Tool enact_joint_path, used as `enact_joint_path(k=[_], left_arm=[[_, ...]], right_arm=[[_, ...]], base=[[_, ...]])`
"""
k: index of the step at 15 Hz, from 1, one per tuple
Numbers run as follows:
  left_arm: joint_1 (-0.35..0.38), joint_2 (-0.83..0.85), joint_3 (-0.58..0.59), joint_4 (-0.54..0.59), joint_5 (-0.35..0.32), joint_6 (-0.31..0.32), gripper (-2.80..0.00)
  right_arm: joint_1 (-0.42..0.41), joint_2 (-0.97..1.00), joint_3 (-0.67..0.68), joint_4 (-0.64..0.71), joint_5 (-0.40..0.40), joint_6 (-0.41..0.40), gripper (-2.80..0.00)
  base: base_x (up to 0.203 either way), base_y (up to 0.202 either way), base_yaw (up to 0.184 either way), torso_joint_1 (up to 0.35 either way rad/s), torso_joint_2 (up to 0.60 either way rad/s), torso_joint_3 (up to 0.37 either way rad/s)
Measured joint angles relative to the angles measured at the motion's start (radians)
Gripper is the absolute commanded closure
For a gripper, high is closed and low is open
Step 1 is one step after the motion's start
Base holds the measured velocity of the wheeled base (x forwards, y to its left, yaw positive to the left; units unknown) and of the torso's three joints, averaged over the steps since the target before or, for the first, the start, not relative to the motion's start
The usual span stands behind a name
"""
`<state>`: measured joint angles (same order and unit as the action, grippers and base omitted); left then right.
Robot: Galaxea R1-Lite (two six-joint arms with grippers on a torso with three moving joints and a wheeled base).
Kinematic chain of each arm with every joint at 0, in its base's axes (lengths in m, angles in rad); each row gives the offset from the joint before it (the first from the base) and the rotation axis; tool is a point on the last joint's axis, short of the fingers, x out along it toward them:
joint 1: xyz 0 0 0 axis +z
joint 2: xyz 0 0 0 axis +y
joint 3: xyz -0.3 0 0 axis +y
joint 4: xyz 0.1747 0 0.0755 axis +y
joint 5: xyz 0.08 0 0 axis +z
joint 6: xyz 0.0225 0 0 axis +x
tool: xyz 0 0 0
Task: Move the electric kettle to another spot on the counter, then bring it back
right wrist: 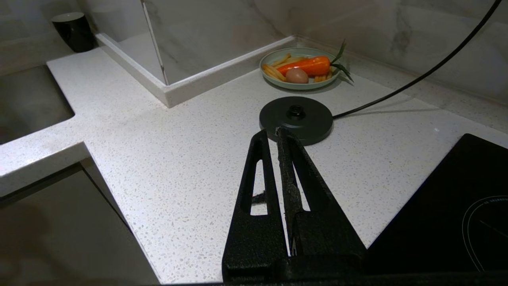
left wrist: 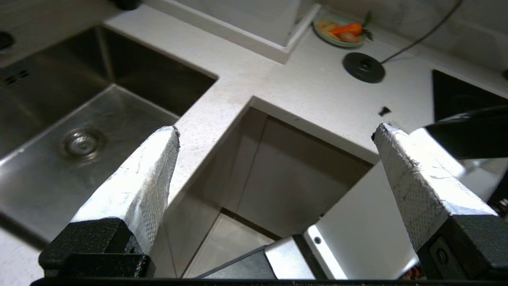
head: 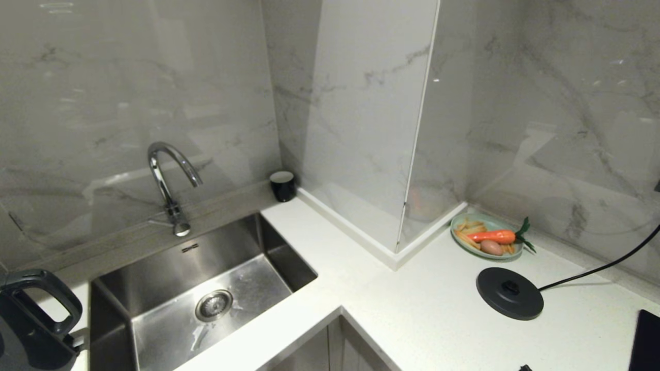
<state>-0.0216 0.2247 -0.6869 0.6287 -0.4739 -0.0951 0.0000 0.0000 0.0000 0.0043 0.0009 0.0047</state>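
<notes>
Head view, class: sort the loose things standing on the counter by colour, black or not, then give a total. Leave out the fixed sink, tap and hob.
Black: 3 (electric kettle, small cup, round base disc)
Other colours: 1 (green plate of food)
Total: 4

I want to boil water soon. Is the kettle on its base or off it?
Off. The base lies bare on the counter, while the kettle stands far off, left of the sink.
</notes>
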Motion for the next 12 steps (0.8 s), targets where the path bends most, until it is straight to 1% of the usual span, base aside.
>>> enact_joint_path(k=[1, 3, 4, 5, 7, 9, 11, 12], left_arm=[[0.005, -0.015, 0.021, 0.0, 0.026, 0.0, -2.8], [0.012, -0.055, 0.071, 0.0, 0.053, 0.001, -2.8], [0.015, -0.078, 0.102, -0.003, 0.083, 0.004, -2.8], [0.017, -0.101, 0.139, -0.009, 0.135, 0.01, 0.0], [0.018, -0.146, 0.223, -0.035, 0.26, 0.035, 0.0], [0.02, -0.185, 0.313, -0.09, 0.384, 0.074, 0.0], [0.021, -0.206, 0.402, -0.216, 0.499, 0.092, 0.0], [0.02, -0.213, 0.446, -0.285, 0.54, 0.097, 0.0]], right_arm=[[0.0, 0.0, 0.0, 0.0, 0.0, 0.0, 0.0], [0.0, 0.0, 0.0, 0.0, 0.0, 0.0, 0.0], [0.0, 0.0, 0.0, 0.0, 0.0, 0.0, 0.0], [0.0, 0.0, 0.0, -0.001, 0.0, 0.0, 0.0], [0.0, 0.0, 0.0, -0.001, 0.0, 0.0, 0.0], [0.0, 0.0, 0.0, -0.001, 0.0, 0.0, 0.0], [0.0, 0.0, 0.0, 0.0, 0.0, 0.0, 0.0], [0.0, 0.0, 0.0, 0.0, 0.0, 0.0, 0.0]], base=[[0.0, 0.0, 0.0, 0.0, 0.0, 0.0], [0.0, 0.0, 0.0, 0.0, 0.0, 0.0], [0.0, 0.0, 0.0, 0.0, 0.0, 0.0], [0.0, 0.0, 0.0, 0.0, 0.0, 0.0], [0.0, 0.0, 0.0, 0.0, 0.0, 0.0], [0.0, 0.0, 0.0, 0.0, 0.0, 0.0], [0.0, 0.0, 0.0, 0.0, 0.0, 0.0], [0.0, 0.0, 0.0, 0.0, 0.0, 0.0]])
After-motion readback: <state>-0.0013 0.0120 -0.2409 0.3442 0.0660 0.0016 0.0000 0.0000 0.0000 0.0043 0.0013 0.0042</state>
